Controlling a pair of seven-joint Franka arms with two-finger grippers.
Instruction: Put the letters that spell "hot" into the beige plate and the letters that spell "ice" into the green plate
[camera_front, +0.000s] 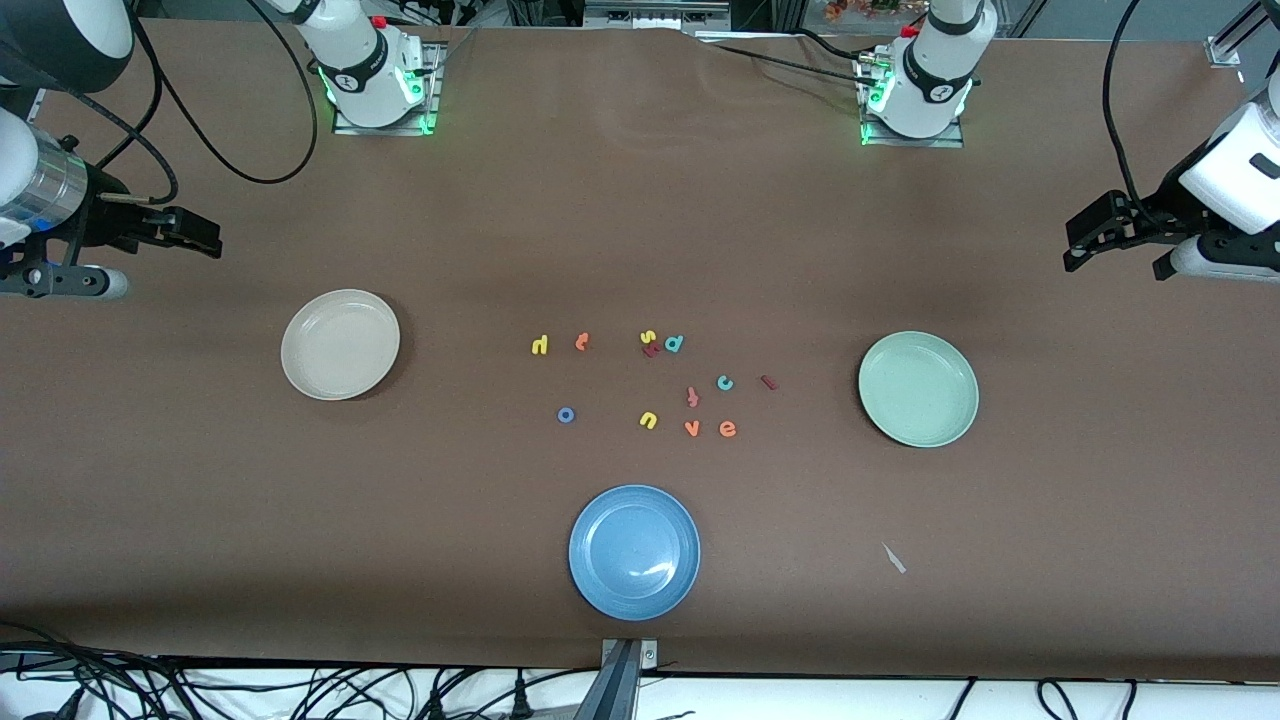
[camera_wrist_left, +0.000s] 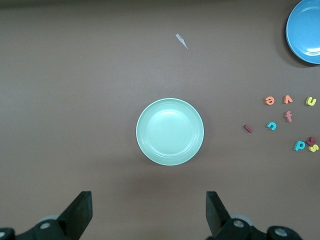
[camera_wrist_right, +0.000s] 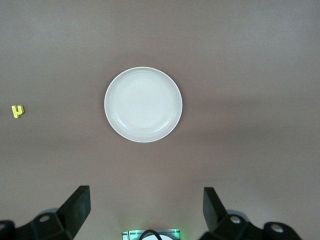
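**Both arms wait high, letters unsorted**

While both arms wait raised at the table's ends, three plates lie bare on the brown table (camera_front: 640, 230): the blue plate (camera_front: 634, 552) nearest the front camera, the green plate (camera_front: 918, 388) toward the left arm's end, the beige plate (camera_front: 340, 344) toward the right arm's end. The left gripper (camera_wrist_left: 149, 212) hangs over the table near the green plate, fingers spread wide, holding nothing; the right gripper (camera_wrist_right: 146, 210) hangs likewise near the beige plate, empty.

Between the plates lie the foam letters: yellow "h" (camera_front: 539, 345), orange "t" (camera_front: 582, 342), blue "o" (camera_front: 566, 415); teal "c" (camera_front: 724, 382), dark red "i" (camera_front: 769, 381), orange "e" (camera_front: 728, 429). Among them sit a yellow "n" (camera_front: 648, 420), orange "v" (camera_front: 692, 429), red-orange "f" (camera_front: 692, 397), teal "d" (camera_front: 674, 343) and a yellow "s" (camera_front: 647, 337) touching a dark red piece too small to read. A pale scrap (camera_front: 894, 559) lies near the green plate.
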